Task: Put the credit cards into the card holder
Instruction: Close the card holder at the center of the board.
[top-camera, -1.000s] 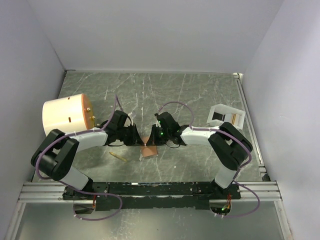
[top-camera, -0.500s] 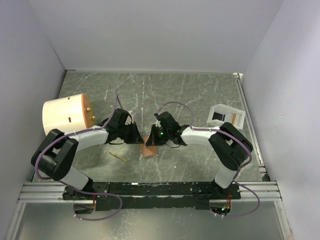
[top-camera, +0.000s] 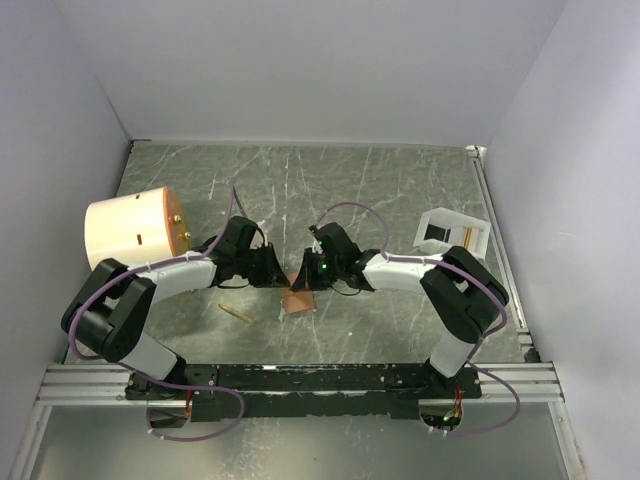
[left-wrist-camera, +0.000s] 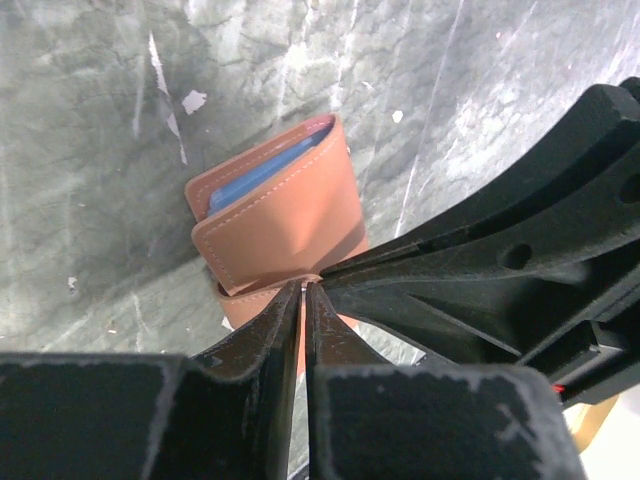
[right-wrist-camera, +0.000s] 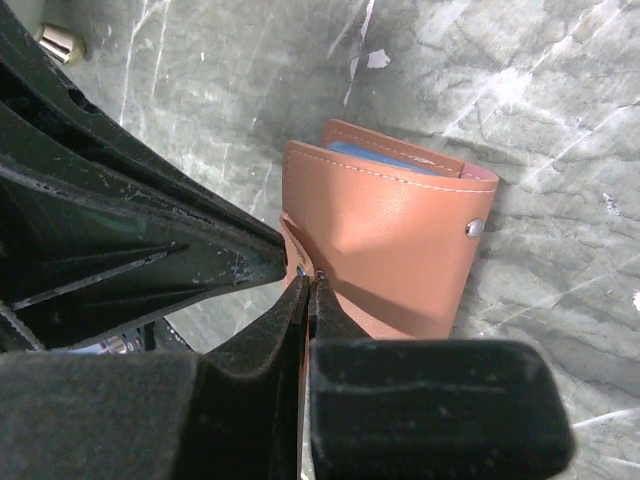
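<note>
The card holder, a tan-brown wallet, lies between my two arms at the table's middle front. In the left wrist view the card holder is folded, with a pale blue credit card showing inside its top pocket. My left gripper is shut on a thin leather edge at its near side. In the right wrist view the card holder shows a metal snap and the blue card's edge. My right gripper is shut on the same edge, tip to tip with the left one.
A big cream cylinder stands at the left. A white open tray lies at the right. A small yellowish stick lies near the front, left of the wallet. Grey walls close in the table.
Almost nothing has changed. Both grippers stay closed at the wallet, and the left arm has shifted very slightly.
</note>
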